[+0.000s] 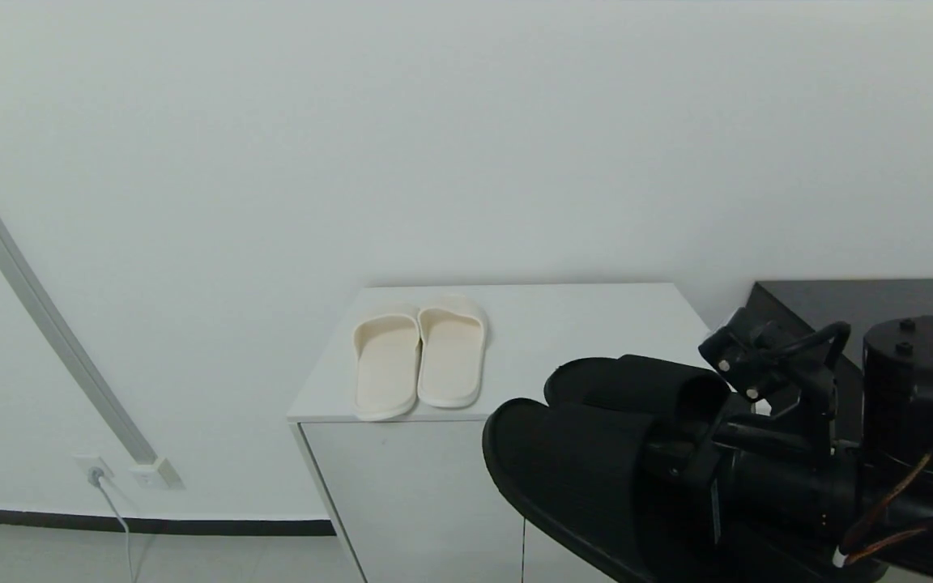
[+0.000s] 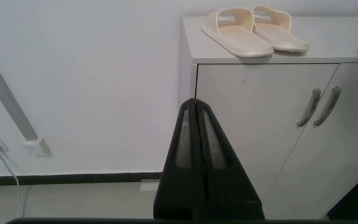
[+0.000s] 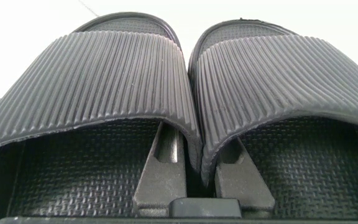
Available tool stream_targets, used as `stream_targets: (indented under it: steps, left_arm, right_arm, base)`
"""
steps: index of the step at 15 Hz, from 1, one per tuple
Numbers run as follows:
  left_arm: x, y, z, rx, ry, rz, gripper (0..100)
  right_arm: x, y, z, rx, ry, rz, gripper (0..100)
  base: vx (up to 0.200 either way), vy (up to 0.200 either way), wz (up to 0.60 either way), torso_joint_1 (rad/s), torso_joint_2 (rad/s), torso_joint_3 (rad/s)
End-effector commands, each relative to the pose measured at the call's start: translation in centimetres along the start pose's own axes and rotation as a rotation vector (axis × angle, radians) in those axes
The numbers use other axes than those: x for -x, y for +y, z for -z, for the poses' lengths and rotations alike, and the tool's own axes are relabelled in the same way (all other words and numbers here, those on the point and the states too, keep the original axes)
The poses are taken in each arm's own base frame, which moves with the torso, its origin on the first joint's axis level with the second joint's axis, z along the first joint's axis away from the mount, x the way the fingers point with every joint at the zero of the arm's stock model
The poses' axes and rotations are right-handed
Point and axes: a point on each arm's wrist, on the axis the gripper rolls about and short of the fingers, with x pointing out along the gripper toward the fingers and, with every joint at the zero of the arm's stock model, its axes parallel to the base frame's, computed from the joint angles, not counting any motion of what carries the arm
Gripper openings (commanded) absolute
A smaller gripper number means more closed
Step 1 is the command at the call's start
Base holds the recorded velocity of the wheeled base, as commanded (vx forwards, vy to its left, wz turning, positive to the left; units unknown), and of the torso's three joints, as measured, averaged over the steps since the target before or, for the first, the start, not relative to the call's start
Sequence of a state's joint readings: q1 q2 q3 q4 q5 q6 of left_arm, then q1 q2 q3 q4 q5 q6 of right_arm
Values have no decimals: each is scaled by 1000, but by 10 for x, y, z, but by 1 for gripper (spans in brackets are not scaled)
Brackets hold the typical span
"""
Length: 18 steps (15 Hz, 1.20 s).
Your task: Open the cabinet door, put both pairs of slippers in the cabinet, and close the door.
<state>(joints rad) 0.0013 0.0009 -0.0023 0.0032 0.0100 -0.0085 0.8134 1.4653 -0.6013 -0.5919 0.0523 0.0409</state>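
A pair of cream slippers (image 1: 419, 360) (image 2: 253, 31) lies side by side on the left part of the white cabinet's top (image 1: 580, 332). Both cabinet doors (image 2: 253, 124) are closed, and their two handles (image 2: 319, 107) meet at the middle. My right gripper (image 1: 677, 453) (image 3: 194, 180) hangs in front of the cabinet's right side. It is shut on a pair of black slippers (image 1: 588, 453) (image 3: 104, 81), one finger (image 3: 163, 168) inside each strap, pinching the inner sides together. My left gripper (image 2: 196, 124) is low and left of the cabinet, shut on nothing.
A dark table (image 1: 863, 300) stands right of the cabinet against the wall. A slanted grey conduit (image 1: 37, 308) runs down the wall to a socket (image 1: 92, 468) with a plugged cable, left of the cabinet. Bare floor lies below.
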Motion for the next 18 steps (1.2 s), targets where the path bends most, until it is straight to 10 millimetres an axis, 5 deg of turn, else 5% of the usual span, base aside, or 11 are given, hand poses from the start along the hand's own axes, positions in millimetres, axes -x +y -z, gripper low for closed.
stream_targets:
  steps: [1, 4, 18]
  left_arm:
    - [0, 0, 0, 1, 1, -1, 0]
    - [0, 0, 0, -1, 0, 1, 0]
    - [0, 0, 0, -2, 0, 1, 0]
  right_arm:
    - [1, 0, 3, 1, 9, -1, 0]
    - [0, 0, 7, 0, 27, -6, 0]
    - [-5, -1, 21, 1, 87, -5, 0]
  base:
    - [-200, 0, 0, 2, -2, -7]
    - [-200, 0, 0, -10, -1, 5]
    - [0, 0, 0, 0, 0, 0]
